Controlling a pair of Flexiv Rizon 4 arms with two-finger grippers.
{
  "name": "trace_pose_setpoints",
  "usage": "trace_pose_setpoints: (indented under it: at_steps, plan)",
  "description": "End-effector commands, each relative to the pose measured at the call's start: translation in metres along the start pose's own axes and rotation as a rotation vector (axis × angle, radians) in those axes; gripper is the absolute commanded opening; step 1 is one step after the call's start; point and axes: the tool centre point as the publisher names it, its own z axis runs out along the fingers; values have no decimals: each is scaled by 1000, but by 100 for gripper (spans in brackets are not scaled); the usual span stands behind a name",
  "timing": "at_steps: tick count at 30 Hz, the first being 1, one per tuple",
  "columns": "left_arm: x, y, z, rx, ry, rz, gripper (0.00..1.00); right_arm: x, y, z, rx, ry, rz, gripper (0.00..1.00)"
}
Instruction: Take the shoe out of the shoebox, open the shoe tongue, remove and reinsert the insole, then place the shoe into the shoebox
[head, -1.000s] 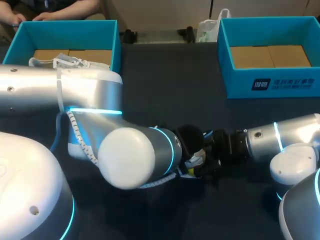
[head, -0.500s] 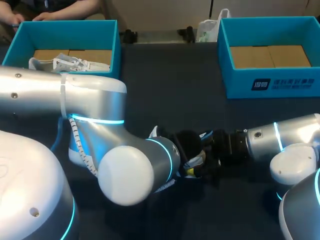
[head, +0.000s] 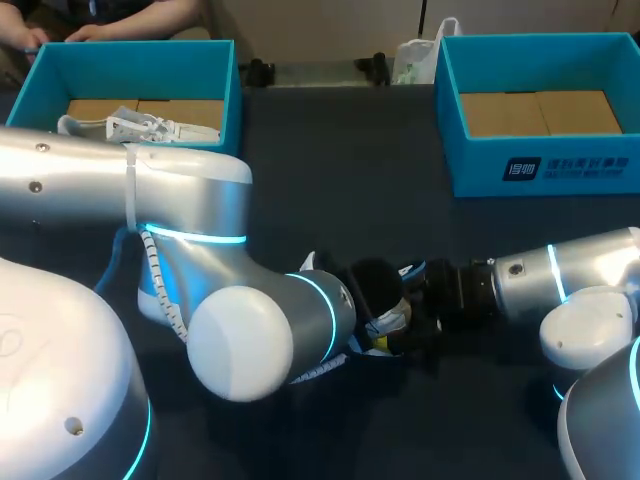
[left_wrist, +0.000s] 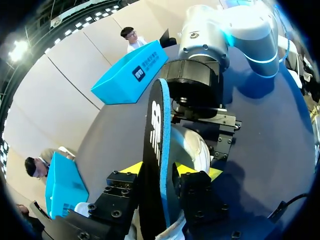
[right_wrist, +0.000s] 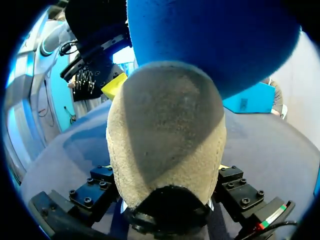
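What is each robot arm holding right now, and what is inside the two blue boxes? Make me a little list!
Left tool: shut on the insole, black with a blue rim, held on its edge.
Right tool: shut on the shoe, gripped at its heel end.
Meeting place: over the middle of the table, tools facing each other.
Left box: blue, with a white shoe inside.
Right box: blue, only its brown cardboard floor shows.
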Motion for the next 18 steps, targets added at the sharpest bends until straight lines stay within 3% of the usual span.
trace_pose_setpoints:
  at_steps: [1,3,12,18]
  plan:
    - [-2,3,1,19,4,2,25,0,2,1,6,-1,1,0]
    - [-3,2,2,27,6,3,0,0,2,1,6,-1,1,0]
    - [-9,-6,-6,55,51,-22,0,0,2,1,6,-1,1,0]
    - [-18,-23,-22,28,176,-69,0,0,2,1,6,-1,1,0]
